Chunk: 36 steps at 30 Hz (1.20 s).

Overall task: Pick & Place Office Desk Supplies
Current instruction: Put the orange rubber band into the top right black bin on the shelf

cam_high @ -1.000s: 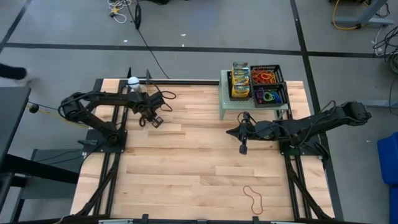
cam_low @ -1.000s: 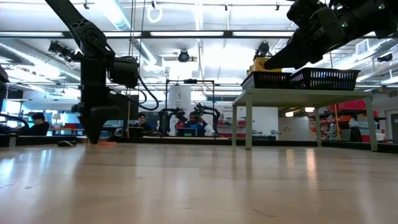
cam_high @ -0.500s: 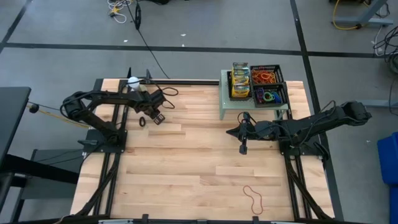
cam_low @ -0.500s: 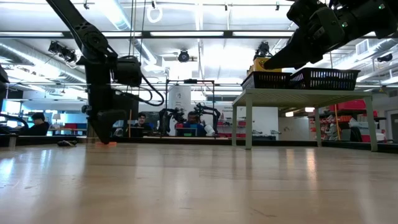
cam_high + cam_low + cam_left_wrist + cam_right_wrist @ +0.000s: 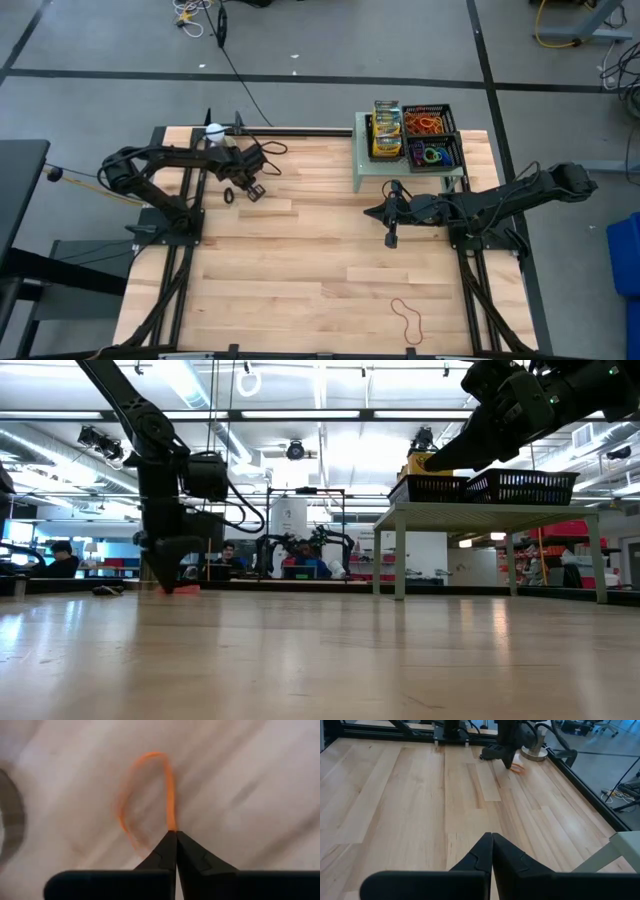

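Observation:
My left gripper (image 5: pixel 251 192) is low over the table's far left part and shut on an orange rubber band (image 5: pixel 145 795), which also shows in the right wrist view as an orange band (image 5: pixel 520 768) beside that gripper (image 5: pixel 507 761). A black band (image 5: pixel 229 196) lies flat on the wood just left of it. My right gripper (image 5: pixel 390 238) hangs shut above the bare wood in front of the raised shelf (image 5: pixel 362 165) and touches nothing. On the shelf, black baskets hold crayon boxes (image 5: pixel 387 130) and more rubber bands (image 5: pixel 431 154). My left gripper pinches one strand of the orange rubber band (image 5: pixel 172 826) between its two fingertips, coming from above and pointing down. A single strand enters the pinch at the very tips. The rest of the loop (image 5: pixel 131 795) lies slack beyond the fingers, close to the wood.
A white ball on a stand (image 5: pixel 214 130) sits at the far edge behind the left arm. A reddish band (image 5: pixel 408 320) lies near the near edge on the right. The arm bases stand at both sides, with open wood between them (image 5: pixel 310 260).
My left gripper has barely moved, staying low over the wood, and has only just closed on the orange band. The right arm has kept still.

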Each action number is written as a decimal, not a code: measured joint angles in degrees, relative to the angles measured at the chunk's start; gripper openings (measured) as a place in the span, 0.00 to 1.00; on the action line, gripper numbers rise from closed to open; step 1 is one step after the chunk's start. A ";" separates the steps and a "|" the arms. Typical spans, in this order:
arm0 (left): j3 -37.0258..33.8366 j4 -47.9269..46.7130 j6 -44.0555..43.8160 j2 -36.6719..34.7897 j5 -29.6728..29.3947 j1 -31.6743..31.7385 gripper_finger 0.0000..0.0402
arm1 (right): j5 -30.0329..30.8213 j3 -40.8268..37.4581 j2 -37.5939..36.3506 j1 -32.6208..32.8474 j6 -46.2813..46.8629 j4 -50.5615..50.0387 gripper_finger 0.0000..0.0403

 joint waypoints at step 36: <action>-8.87 81.57 -7.07 10.43 0.59 -41.61 0.01 | -3.51 0.00 1.54 0.30 3.17 5.39 0.05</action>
